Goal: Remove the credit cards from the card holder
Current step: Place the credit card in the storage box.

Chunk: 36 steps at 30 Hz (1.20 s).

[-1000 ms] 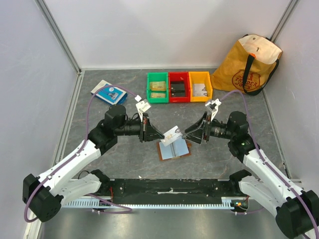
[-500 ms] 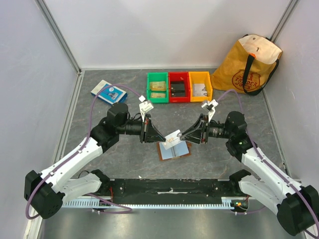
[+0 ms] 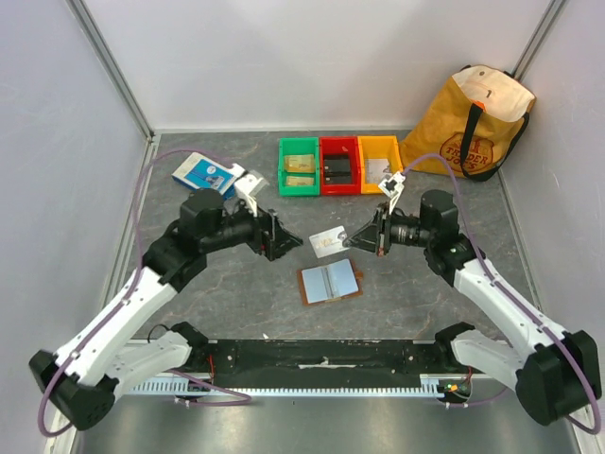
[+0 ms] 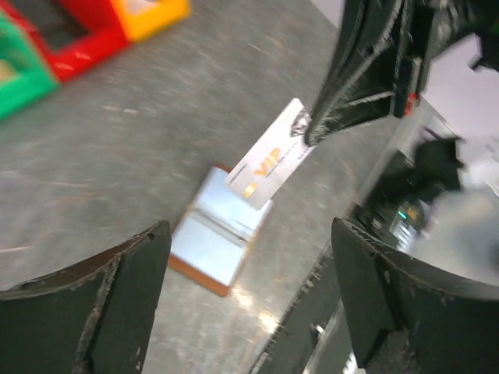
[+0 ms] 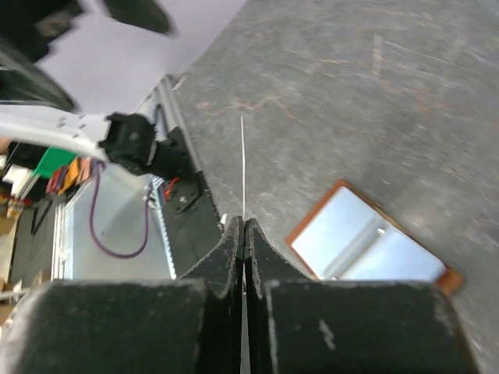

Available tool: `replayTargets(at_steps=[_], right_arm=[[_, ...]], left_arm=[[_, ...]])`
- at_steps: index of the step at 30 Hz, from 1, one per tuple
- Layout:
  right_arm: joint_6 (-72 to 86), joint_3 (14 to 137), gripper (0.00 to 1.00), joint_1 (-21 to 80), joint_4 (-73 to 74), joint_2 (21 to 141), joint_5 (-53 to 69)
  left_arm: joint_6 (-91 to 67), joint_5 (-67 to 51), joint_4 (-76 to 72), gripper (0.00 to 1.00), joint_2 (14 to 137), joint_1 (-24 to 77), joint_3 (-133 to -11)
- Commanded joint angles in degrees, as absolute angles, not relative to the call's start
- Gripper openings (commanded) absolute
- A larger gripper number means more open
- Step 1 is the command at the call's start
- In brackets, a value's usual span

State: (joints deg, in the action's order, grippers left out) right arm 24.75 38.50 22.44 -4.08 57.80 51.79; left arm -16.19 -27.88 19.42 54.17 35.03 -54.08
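Note:
One pale credit card [image 3: 327, 244] with gold lettering hangs in the air above the table, pinched at its right end by my right gripper [image 3: 359, 240], which is shut on it. The right wrist view shows this credit card [image 5: 242, 164] edge-on as a thin line rising from the closed right gripper [image 5: 244, 226]. My left gripper [image 3: 284, 244] is open, just left of the card and apart from it. From the left wrist, the credit card [image 4: 269, 156] shows beyond the wide-apart fingers of the left gripper [image 4: 249, 257]. The brown card holder [image 3: 329, 282] lies open and flat below.
Green [image 3: 299, 166], red [image 3: 337, 165] and yellow [image 3: 380, 163] bins stand in a row at the back. A yellow tote bag [image 3: 470, 123] leans in the back right corner. A blue-and-white flat box [image 3: 205, 173] lies at the back left. A black rail [image 3: 321, 357] runs along the near edge.
My left gripper let go of the card and drew back to the left. My right gripper closed on the card and held it in the air above the holder.

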Motion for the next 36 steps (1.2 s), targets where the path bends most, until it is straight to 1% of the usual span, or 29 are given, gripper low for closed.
replayTargets(at_steps=[1, 4, 8, 12, 16, 19, 26, 30, 34, 36], right_arm=[[21.27, 44.20, 0.00, 18.12, 5.70, 62.65, 44.40], [21.35, 47.36, 0.00, 13.73, 8.25, 66.87, 39.57], [22.94, 53.16, 0.00, 8.27, 9.49, 73.81, 32.89], [21.72, 60.36, 0.00, 4.23, 11.59, 79.88, 23.14], [20.40, 67.39, 0.00, 0.97, 13.36, 87.26, 16.19], [18.29, 72.93, 0.00, 0.35, 14.85, 93.41, 13.81], [18.01, 84.62, 0.00, 0.53, 15.38, 107.21, 22.49], [19.33, 87.71, 0.00, 1.75, 15.21, 113.02, 27.23], [20.57, 88.50, 0.00, 3.25, 15.12, 116.01, 28.83], [20.66, 88.68, 0.05, 3.25, 15.29, 116.28, 27.26]], left_arm=[[-9.59, -3.91, 26.98, 0.92, 47.74, 32.35, -58.27], [-9.14, 6.21, 25.15, 0.97, 44.57, 30.24, -55.82], [-11.07, 8.87, 21.97, 0.99, 41.31, 24.54, -50.20], [-11.69, 16.51, 22.76, 0.99, 38.42, 21.01, -47.73], [-10.81, 18.37, 21.62, 0.99, 36.83, 19.95, -46.58], [-10.98, 18.72, 21.27, 0.99, 36.13, 19.25, -46.06], [-10.99, 18.90, 20.65, 0.99, 35.16, 18.72, -45.26], [-10.81, 19.16, 20.04, 0.99, 34.19, 18.11, -44.83], [-10.72, 18.99, 19.86, 0.98, 34.01, 17.23, -44.74], [-10.55, 18.72, 19.95, 0.98, 33.84, 16.70, -44.56]])
